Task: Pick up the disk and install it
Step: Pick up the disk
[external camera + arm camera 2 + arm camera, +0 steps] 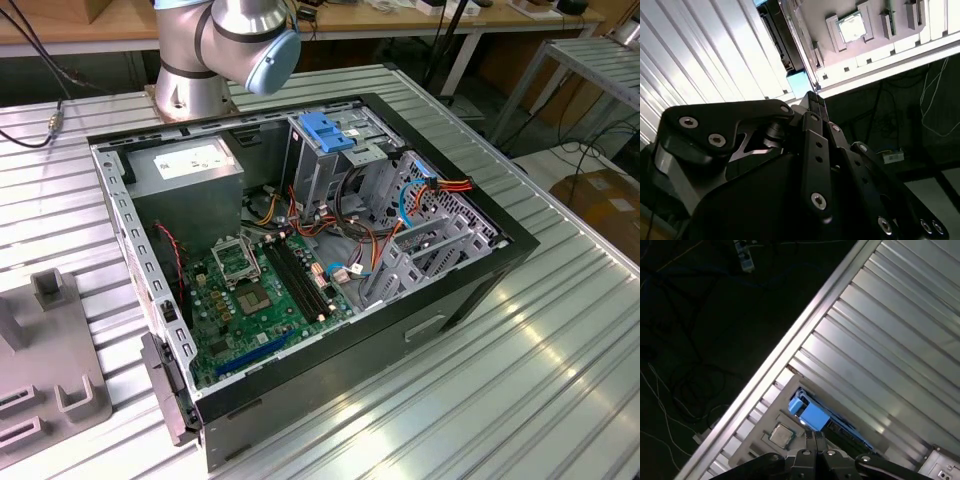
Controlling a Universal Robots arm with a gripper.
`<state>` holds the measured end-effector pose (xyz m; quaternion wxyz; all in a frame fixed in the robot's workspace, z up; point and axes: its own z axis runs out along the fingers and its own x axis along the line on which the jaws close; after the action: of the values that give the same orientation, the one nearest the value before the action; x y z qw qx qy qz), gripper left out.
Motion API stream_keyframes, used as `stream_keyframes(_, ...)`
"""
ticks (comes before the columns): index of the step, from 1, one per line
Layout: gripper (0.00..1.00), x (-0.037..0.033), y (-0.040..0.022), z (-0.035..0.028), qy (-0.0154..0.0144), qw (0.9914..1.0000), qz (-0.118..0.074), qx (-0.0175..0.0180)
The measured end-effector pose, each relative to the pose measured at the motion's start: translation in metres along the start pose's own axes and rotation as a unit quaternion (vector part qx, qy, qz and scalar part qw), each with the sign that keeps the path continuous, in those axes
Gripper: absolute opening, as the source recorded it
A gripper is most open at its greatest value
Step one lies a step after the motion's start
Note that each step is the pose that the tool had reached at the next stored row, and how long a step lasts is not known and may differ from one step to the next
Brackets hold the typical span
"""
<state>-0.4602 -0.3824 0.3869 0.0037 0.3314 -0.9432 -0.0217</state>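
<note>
item one, jaws: my black gripper [815, 436] [816, 101] has its two slim fingers [812, 130] pressed together tip to tip in both wrist views. no gap shows and nothing is seen between them.

item two, task object: the disk [812, 416] [799, 82], a flat rectangular hard drive with a dark body and a light-blue plastic carrier, sits just beyond my fingertips. its blue end is nearest the tips; whether they touch it i cannot tell. it lies along the edge of a pale grey moulded fixture tray [815, 12], on the side that meets the ribbed aluminium table [890, 340] [715, 50] [520, 380].

item three, surroundings: a square silver processor chip [781, 435] [852, 27] rests in a framed pocket of the same tray, near the disk but apart from it. past the table's edge is dark floor [700, 315].

item four, exterior view: an open black desktop computer case [350, 370] lies on its side on the table with its green motherboard [250, 290] exposed. my arm's grey base [200, 60] stands beyond it.
</note>
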Motion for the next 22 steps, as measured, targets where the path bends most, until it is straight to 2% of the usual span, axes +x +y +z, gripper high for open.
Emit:
stream_keyframes(3,0.1,0.0,0.0,0.0001,0.0013,0.99955,-0.03,-0.0002)
stream_keyframes(7,0.1,0.0,-0.0001,0.0003,0.0027,0.998,-0.063,-0.0004)
stream_keyframes(9,0.1,0.0,-0.0001,0.0005,0.0033,0.99695,-0.078,-0.0005)
stream_keyframes(11,0.1,0.0,-0.0001,0.0008,0.0041,0.99521,-0.098,-0.0006)
stream_keyframes(12,0.1,0.0,-0.0001,0.0009,0.0047,0.99394,-0.11,-0.0007)
stream_keyframes(13,0.1,0.0,-0.0001,0.001,0.005,0.99303,-0.118,-0.0008)
stream_keyframes(14,0.1,-0.0001,-0.0001,0.0013,0.0056,0.99123,-0.132,-0.0009)
stream_keyframes(17,0.1,-0.0001,-0.0002,0.0017,0.0069,0.987,-0.161,-0.0011)
stream_keyframes(18,0.1,-0.0001,-0.0002,0.0019,0.0074,0.98481,-0.173,-0.0012)
stream_keyframes(19,0.1,-0.0001,-0.0002,0.0022,0.0081,0.98195,-0.189,-0.0013)
stream_keyframes(21,0.1,-0.0001,-0.0002,0.0024,0.0089,0.97839,-0.207,-0.0014)
stream_keyframes(22,0.1,-0.0001,-0.0002,0.0026,0.0093,0.97614,-0.217,-0.0015)
